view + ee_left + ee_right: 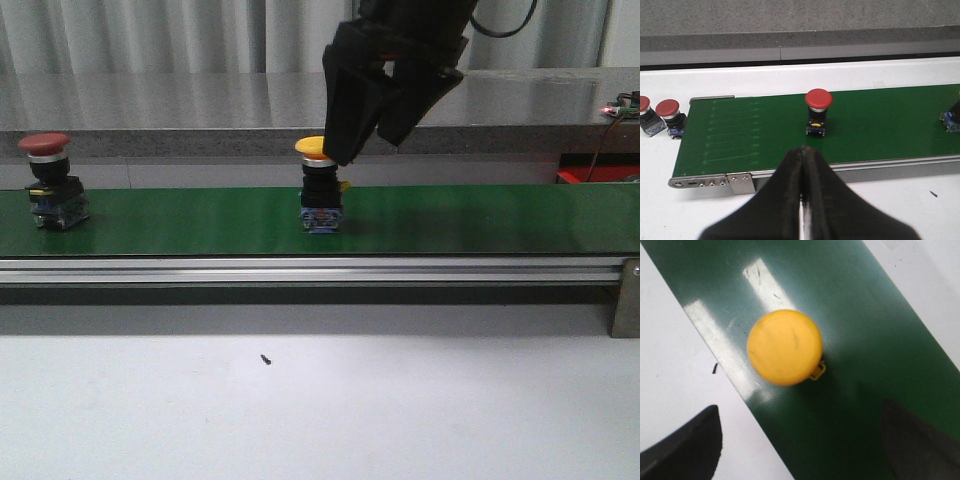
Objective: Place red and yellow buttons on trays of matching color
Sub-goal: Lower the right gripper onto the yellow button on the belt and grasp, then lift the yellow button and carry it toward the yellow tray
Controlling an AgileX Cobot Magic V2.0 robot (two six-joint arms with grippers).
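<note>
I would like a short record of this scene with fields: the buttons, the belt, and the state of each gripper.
yellow button: upright on the green belt, directly under the right gripper
red button: upright on the belt, toward the robot's left
spare red buttons: two, off the belt on the white table beside its end
green belt: runs across the table, aluminium rail in front
right gripper: open, above the yellow button, not gripping it
left gripper: shut, empty, pointing toward the red button
trays: not visible
</note>
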